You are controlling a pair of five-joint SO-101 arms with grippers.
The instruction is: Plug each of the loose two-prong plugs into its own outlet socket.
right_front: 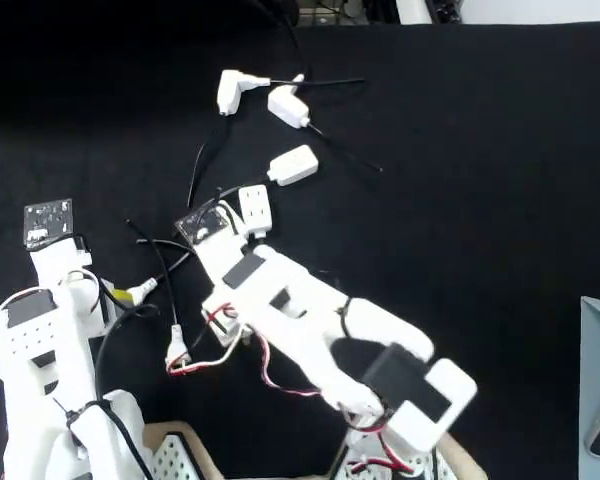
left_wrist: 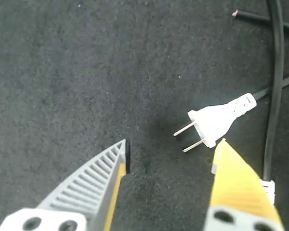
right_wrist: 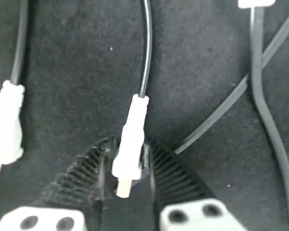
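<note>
The right gripper has its jaws clamped on the slim white body of a two-prong plug. The plug's black cord runs off away from the wrist, and its prongs are hard to make out. Another loose plug lies near it.

The left gripper hangs over the black desk with its jaws apart. A further plug lies flat just beside the yellow jaw, prongs pointing into the gap.

A white outlet block sits close by the right arm's wrist. To seat the held plug well, the right arm likely needs to square the prongs to the slots, keep the cord slack and press straight in. The left could steady the block.
</note>
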